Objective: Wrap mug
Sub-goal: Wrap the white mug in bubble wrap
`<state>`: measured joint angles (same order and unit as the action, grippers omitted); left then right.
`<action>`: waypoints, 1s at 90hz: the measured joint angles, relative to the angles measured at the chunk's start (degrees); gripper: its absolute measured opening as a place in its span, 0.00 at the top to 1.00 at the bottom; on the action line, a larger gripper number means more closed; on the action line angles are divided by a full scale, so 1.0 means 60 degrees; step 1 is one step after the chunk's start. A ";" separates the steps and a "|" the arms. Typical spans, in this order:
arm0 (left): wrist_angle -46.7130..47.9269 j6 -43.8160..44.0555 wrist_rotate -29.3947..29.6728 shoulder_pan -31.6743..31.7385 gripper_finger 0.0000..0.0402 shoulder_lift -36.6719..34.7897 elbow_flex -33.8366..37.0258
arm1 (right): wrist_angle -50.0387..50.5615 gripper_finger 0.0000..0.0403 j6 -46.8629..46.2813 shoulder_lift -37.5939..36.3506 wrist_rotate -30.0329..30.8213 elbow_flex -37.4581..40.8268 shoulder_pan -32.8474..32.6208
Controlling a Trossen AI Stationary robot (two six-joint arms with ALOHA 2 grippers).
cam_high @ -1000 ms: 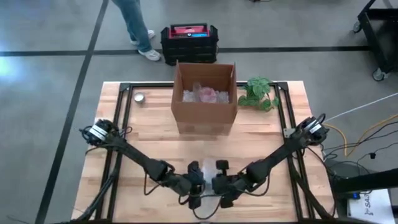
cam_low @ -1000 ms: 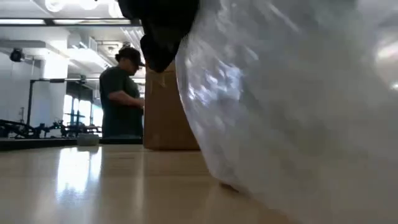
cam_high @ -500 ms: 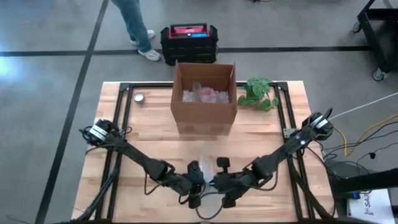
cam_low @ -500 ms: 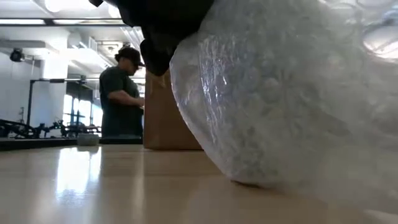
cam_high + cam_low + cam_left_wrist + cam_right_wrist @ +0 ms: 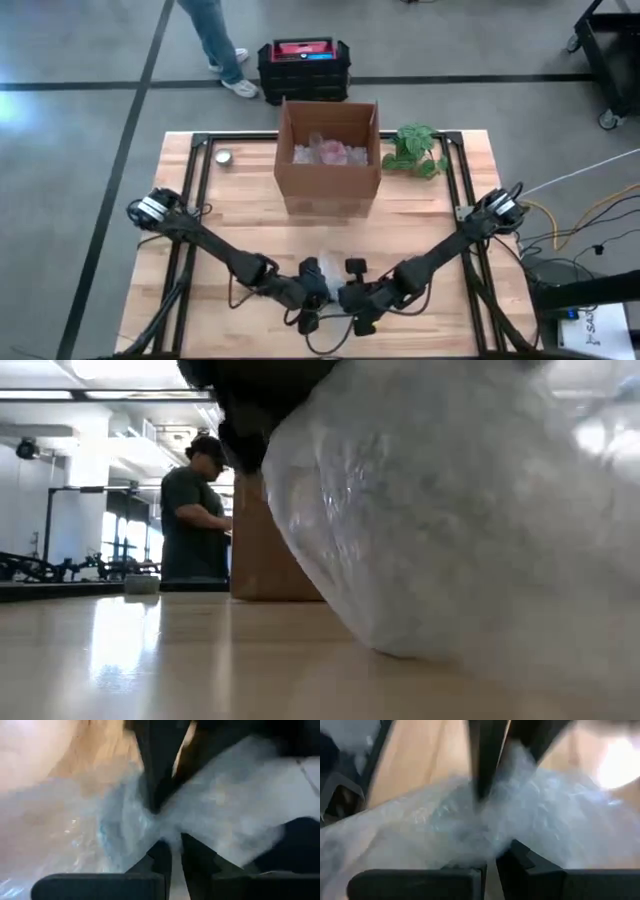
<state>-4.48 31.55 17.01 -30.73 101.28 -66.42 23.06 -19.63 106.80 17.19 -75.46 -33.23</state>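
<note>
Pinching the translucent bubble wrap bundle (image 5: 333, 290) near the wooden table's (image 5: 250, 225) front edge, our left gripper (image 5: 171, 851) and right gripper (image 5: 490, 859) should keep tension even, folding snugly around the hidden mug.

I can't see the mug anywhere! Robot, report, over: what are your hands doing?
Left gripper and right gripper both shut on bubble wrap, near table edge. Mug hidden inside wrap, if there. Cardboard box behind, not in the way.

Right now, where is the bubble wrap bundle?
In the high view the bubble wrap bundle lies at the table's near edge, centred, pinched between the left gripper and right gripper, in front of the cardboard box.
</note>
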 joint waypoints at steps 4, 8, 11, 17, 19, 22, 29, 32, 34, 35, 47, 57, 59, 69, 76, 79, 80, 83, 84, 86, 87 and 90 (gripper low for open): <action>0.0274 0.0010 0.0003 -0.0017 0.94 -0.0300 -0.0014 | -0.0001 0.95 0.0003 -0.0007 -0.0015 0.0000 0.0000; 0.0530 0.0010 0.0046 -0.0031 0.94 -0.0524 -0.0028 | 0.0010 0.95 0.0005 -0.0011 -0.0014 0.0000 0.0000; 0.0727 -0.0029 0.0204 -0.0058 0.94 -0.0655 -0.0028 | 0.0010 0.95 0.0002 -0.0011 -0.0014 0.0000 0.0000; 0.0830 -0.0149 0.0543 -0.0061 0.94 -0.0767 -0.0021 | 0.0065 0.95 -0.0041 -0.0011 -0.0008 -0.0004 0.0004; 0.0769 -0.0208 0.0615 -0.0061 0.94 -0.0785 -0.0021 | 0.0078 0.95 -0.0045 -0.0014 -0.0003 -0.0004 0.0004; 0.0752 -0.0304 0.0722 -0.0059 0.94 -0.0795 -0.0021 | 0.0072 0.95 -0.0046 -0.0015 0.0002 -0.0004 0.0004; 0.0561 -0.0358 0.0847 0.0065 0.94 -0.0570 -0.0032 | 0.0071 0.95 -0.0049 -0.0015 0.0034 -0.0004 0.0004; 0.0460 -0.0351 0.0836 0.0099 0.94 -0.0409 -0.0032 | 0.0068 0.95 -0.0049 -0.0015 0.0034 -0.0004 0.0004; 0.0395 -0.0353 0.0826 0.0135 0.94 -0.0261 -0.0030 | 0.0066 0.95 -0.0049 -0.0015 0.0034 -0.0004 0.0004; 0.0345 -0.0352 0.0814 0.0159 0.94 -0.0186 -0.0027 | 0.0071 0.95 -0.0049 -0.0015 0.0037 -0.0004 0.0004; -0.0901 -0.0342 0.0297 0.0290 0.94 0.0736 -0.0016 | 0.0109 0.95 -0.0049 -0.0042 0.0036 -0.0007 0.0004; -0.1374 -0.0269 0.0208 0.0326 0.94 0.1236 -0.0047 | 0.0323 0.95 -0.0041 -0.0250 -0.0049 0.0004 -0.0002; -0.1424 -0.0238 0.0202 0.0329 0.94 0.1276 -0.0054 | 0.0411 0.95 -0.0030 -0.0316 -0.0056 0.0004 -0.0007; -0.1434 -0.0183 0.0132 0.0344 0.94 0.1332 -0.0061 | 0.1560 0.95 -0.0020 -0.0708 -0.0024 -0.0436 -0.0004; -0.1361 -0.0249 0.0090 0.0344 0.94 0.1260 -0.0059 | 0.2129 0.95 0.0005 -0.1001 0.0077 -0.0781 -0.0005; -0.1349 -0.0312 0.0065 0.0345 0.94 0.1237 -0.0054 | 0.2170 0.95 0.0037 -0.1101 0.0088 -0.0834 -0.0007; -0.1357 -0.0343 0.0060 0.0344 0.94 0.1237 -0.0050 | 0.2161 0.95 0.0049 -0.1124 0.0094 -0.0840 -0.0007; -0.1440 -0.0413 0.0062 0.0344 0.94 0.1237 -0.0043 | 0.2077 0.95 0.0138 -0.1169 0.0106 -0.0841 -0.0007; -0.1471 -0.0434 0.0060 0.0344 0.94 0.1237 -0.0043 | 0.2026 0.95 0.0149 -0.1174 0.0113 -0.0841 -0.0010; -0.1518 -0.0479 0.0059 0.0344 0.94 0.1237 -0.0043 | 0.1896 0.95 0.0180 -0.1174 0.0128 -0.0841 -0.0014; -0.1536 -0.0503 0.0059 0.0344 0.94 0.1237 -0.0039 | 0.1833 0.95 0.0191 -0.1170 0.0131 -0.0840 -0.0015; -0.1567 -0.0510 0.0048 0.0344 0.94 0.1237 -0.0032 | 0.1654 0.95 0.0198 -0.1158 0.0133 -0.0835 -0.0006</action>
<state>-13.88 28.49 17.30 -28.67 108.71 -66.61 32.98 -18.44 99.86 17.98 -80.47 -33.27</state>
